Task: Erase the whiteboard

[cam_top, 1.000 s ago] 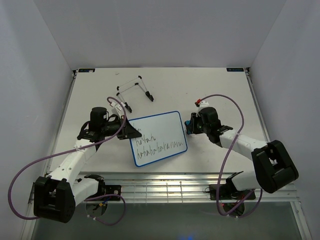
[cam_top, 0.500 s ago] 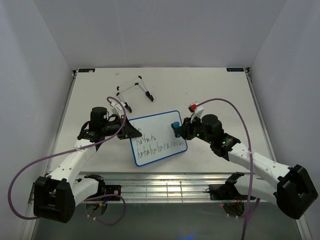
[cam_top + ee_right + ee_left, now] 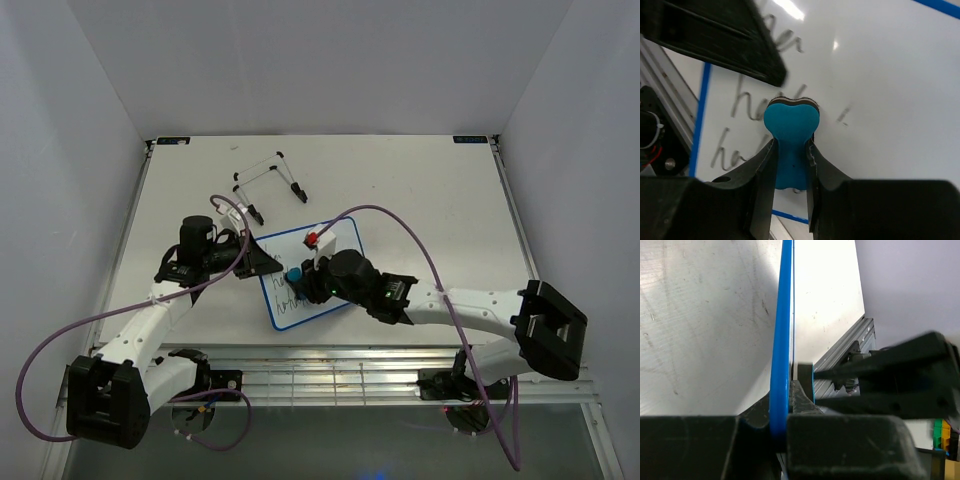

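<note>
Near the table's front edge: the whiteboard (image 3: 340,240) is held tilted above the white table (image 3: 420,180), its blue frame turned at a slant.
Left gripper (image 3: 256,262): jaws pinch the whiteboard's left edge; the left wrist view shows the blue frame (image 3: 782,315) clamped between the two black fingers (image 3: 805,410).
Right gripper (image 3: 297,280): reaches over the whiteboard's left half, jaws squeezed on a small blue eraser (image 3: 294,273).
Eraser on the whiteboard: in the right wrist view its dark felt end (image 3: 791,102) appears to meet the white surface (image 3: 880,75).
Handwriting (image 3: 747,100): black scribbles on the whiteboard beside the eraser.
Wire stand (image 3: 268,180): beyond the whiteboard's far left corner, well apart from it.
</note>
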Robot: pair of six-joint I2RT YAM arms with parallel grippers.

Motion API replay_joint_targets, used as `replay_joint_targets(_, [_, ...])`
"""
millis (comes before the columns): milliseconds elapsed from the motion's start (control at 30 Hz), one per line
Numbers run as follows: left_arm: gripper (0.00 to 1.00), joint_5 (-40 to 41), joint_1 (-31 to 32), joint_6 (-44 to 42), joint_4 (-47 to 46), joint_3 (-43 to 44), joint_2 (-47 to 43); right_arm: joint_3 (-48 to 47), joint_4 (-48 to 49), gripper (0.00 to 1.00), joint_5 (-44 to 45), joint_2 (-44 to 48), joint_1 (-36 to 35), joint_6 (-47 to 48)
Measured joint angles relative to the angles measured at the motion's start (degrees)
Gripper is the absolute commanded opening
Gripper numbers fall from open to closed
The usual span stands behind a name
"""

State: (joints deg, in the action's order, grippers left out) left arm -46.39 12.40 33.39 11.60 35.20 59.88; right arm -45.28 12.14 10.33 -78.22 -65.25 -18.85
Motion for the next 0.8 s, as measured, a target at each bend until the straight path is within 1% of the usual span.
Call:
replay_joint_targets(100, [0.0,0.31,0.11,1.01,-1.05,-0.83,-0.44,-5.03,-0.15,0.22,2.86,-3.23,-4.13,0.17])
replay_joint_targets(167, [0.0,0.96,-0.13,1.25,-1.57,-1.29,-0.87,-6.99,-1.64,0.22,5.75,-4.83,-5.51,0.7])
replay_joint_targets(333, [0.0,2.97,-0.37,1.66,-4.2,-1.86,-1.07,-8.85,-2.25,0.22,10.32,-6.82,-6.08,1.27])
replay_joint_targets(467, [0.0,3.39,-0.35,1.84,-4.68,-1.86,-1.07,-8.33,-1.46,0.22,11.23,-6.82,-5.38,0.87])
replay_joint_targets(600, [0.0,3.89,-0.13,2.01,-5.33,-1.86,-0.83,-3.74,3.19,0.22,7.41,-5.11,-1.14,-1.09])
replay_joint_targets(700, [0.0,4.02,-0.04,2.45,-5.46,-1.86,-0.66,-0.2,5.11,0.22,5.49,-3.89,5.29,-1.7])
replay_joint_targets(800, [0.0,4.15,0.11,3.1,-5.42,-1.86,-0.66,0.74,4.94,0.22,4.83,-4.15,11.06,-1.51])
